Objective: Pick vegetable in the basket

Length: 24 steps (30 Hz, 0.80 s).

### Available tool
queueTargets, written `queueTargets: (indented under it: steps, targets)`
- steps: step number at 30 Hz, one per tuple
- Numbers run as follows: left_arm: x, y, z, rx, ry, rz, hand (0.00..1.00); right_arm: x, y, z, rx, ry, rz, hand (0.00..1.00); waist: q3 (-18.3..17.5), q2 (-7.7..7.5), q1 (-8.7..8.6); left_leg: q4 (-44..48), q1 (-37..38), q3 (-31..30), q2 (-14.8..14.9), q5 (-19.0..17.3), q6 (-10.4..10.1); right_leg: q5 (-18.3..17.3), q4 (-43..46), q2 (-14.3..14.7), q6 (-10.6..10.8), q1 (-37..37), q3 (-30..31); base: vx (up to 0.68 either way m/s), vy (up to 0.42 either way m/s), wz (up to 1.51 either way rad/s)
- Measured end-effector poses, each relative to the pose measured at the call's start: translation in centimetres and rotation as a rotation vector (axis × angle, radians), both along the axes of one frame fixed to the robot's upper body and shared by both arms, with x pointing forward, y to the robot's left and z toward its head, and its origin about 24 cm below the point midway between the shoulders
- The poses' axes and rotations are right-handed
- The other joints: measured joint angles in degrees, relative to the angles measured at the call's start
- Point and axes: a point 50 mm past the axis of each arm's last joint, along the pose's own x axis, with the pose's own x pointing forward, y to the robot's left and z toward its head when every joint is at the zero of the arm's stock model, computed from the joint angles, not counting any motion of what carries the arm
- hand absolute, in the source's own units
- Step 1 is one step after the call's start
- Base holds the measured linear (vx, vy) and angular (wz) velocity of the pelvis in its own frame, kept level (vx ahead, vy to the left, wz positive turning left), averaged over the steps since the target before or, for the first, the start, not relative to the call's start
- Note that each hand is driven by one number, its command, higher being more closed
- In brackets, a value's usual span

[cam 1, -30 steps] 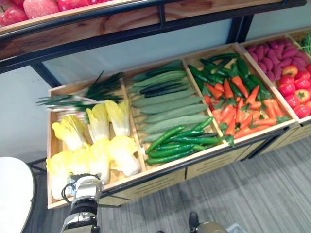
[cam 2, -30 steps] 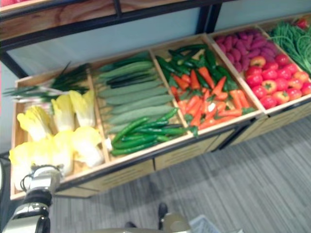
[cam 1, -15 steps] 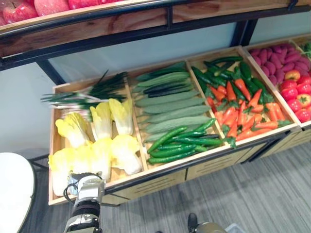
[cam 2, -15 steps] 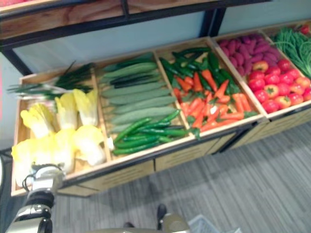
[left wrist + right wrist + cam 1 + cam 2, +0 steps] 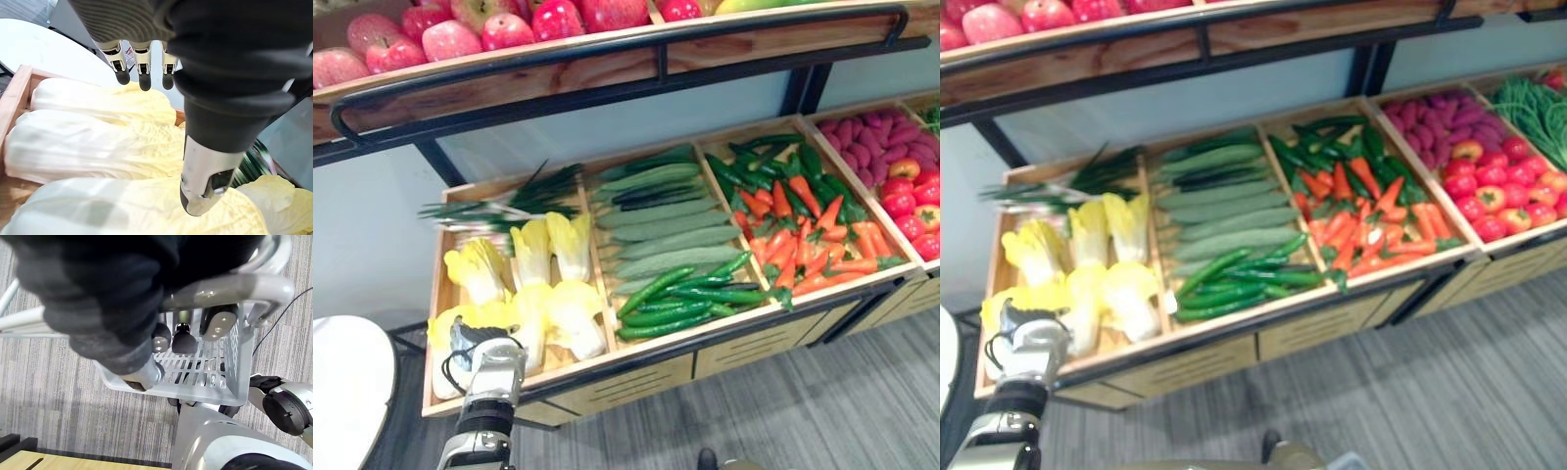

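Observation:
Pale yellow napa cabbages [image 5: 563, 313] fill the leftmost wooden crate [image 5: 438, 284] of the produce stand. My left hand [image 5: 481, 345] hovers over the front cabbages, just past the crate's front edge. Its fingers [image 5: 142, 73] hang straight above the cabbages [image 5: 88, 147], thumb [image 5: 205, 191] apart from them, holding nothing. My right hand [image 5: 122, 308] is down by the floor, its fingers curled round the silver handle [image 5: 234, 286] of a white slatted basket [image 5: 195, 377].
Green onions [image 5: 509, 201] lie behind the cabbages. The crates to the right hold cucumbers [image 5: 666, 230], green chillies [image 5: 690, 294], carrots [image 5: 813, 245] and tomatoes [image 5: 915, 201]. A black-railed shelf of apples [image 5: 489, 29] overhangs the stand. A white round table [image 5: 347, 392] stands at the left.
The camera has tilted up, so the whole stand sits lower in the picture. My left hand has reached a little farther over the front cabbages.

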Motion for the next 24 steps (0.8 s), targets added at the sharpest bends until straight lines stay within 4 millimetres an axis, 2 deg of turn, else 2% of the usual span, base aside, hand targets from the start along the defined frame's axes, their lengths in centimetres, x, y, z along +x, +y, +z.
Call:
queueTargets:
  steps: [6, 12, 15, 24]
  targets:
    - [0.8, -0.6, 0.6, 0.005, 0.013, -0.076, 0.0, -0.1, 0.0, 0.0, 0.0, 0.01, 0.0, 1.0, -0.1, 0.01, 0.01, -0.5, 0.3, -0.2, -0.3, 0.2, 0.1, 0.5, -0.4, 0.0, 0.2, 0.4, 0.0, 0.0, 0.0, 0.0]
    - [0.5, -2.8, -1.3, -0.021, 0.111, -0.155, 0.0, -0.2, 0.1, -0.1, 0.001, 0.026, -0.001, 1.0, -0.1, 0.01, -0.32, -2.9, 0.7, -0.2, -1.2, 1.1, 0.3, 1.3, -1.8, 0.0, 0.7, 0.4, 0.1, 0.0, 0.0, 0.0]
    - [-0.9, -3.7, -3.9, -0.069, 0.206, -0.142, 0.0, -0.7, 0.5, -0.2, 0.018, 0.046, -0.008, 1.0, -0.1, -0.16, -0.44, -3.1, 0.7, 0.0, -1.4, 1.1, 0.3, 1.3, -1.9, 0.0, 0.8, 0.4, 0.3, 0.0, 0.0, -0.01]
    - [-1.4, -3.8, -4.6, -0.035, 0.212, -0.105, 0.0, -0.2, 0.6, -0.2, 0.023, 0.038, 0.014, 1.0, -0.1, -0.43, -0.69, -3.0, 0.7, 1.5, -1.3, 1.1, 0.3, 1.4, -1.7, 0.3, 0.8, -0.3, 1.9, 0.0, -0.014, -0.09]
